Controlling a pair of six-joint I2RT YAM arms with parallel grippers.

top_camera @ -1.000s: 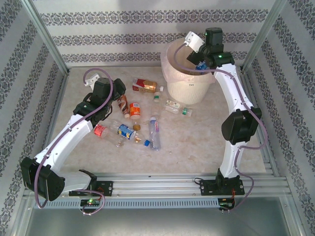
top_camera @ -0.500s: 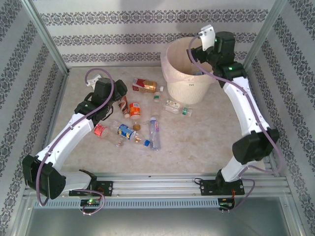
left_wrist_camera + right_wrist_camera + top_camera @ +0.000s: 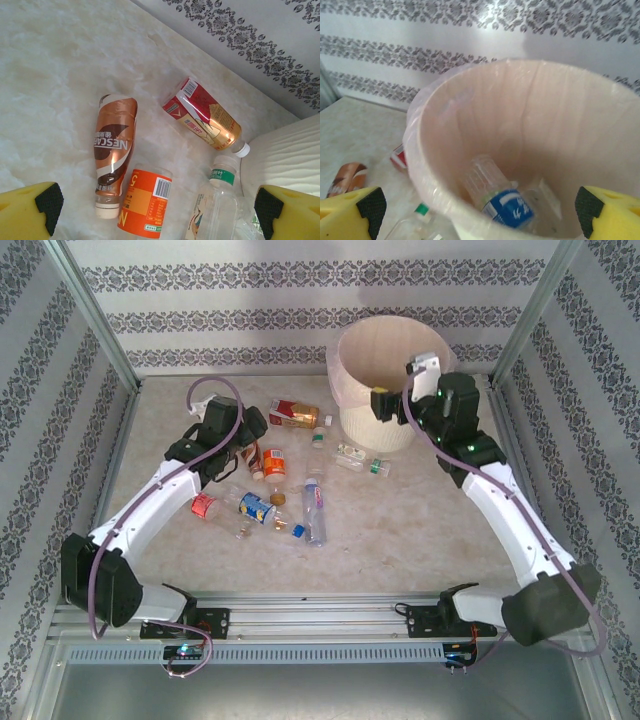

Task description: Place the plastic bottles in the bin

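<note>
bottles (image 3: 314, 508) litter marbled table (image 3: 420, 530); patterned wallpaper (image 3: 250, 315) around.

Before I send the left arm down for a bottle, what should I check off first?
1. Left gripper open and empty: ok.
2. Right gripper open and empty, at the bin: ok.
3. Bin upright, liner over its rim: ok.
4. Blue-label bottle lying inside the bin: ok.
5. Orange-label bottle lined up between the left fingers: ok.
6. Room around it: not ok; the brown bottle and the green-cap bottle crowd it.
</note>
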